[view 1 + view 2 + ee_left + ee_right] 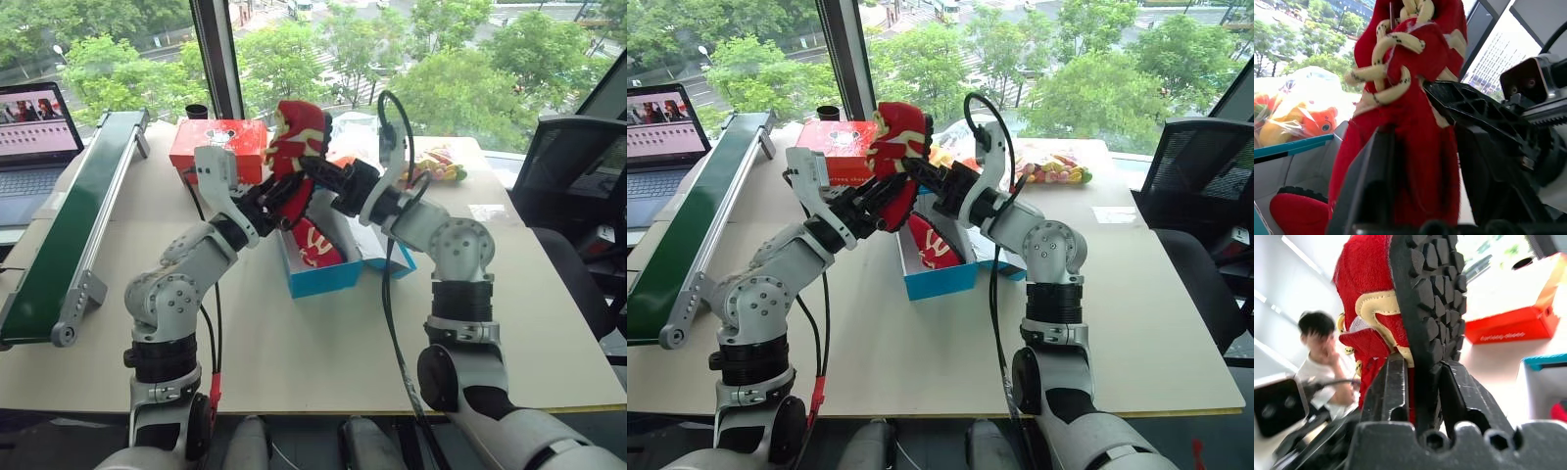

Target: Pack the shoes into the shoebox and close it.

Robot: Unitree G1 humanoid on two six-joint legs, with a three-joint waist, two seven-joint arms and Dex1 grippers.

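Right pincer [1418, 396] astride shoe sole [1430, 298]

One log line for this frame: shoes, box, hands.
stage: handover above shoebox | raised shoe: clamped at sole by right hand | left hand: open around it | second shoe: in box | lid: open

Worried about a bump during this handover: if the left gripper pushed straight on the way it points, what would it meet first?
Most likely the raised red shoe, standing right between the open left gripper fingers; just beyond is the right gripper, clamped on its sole.
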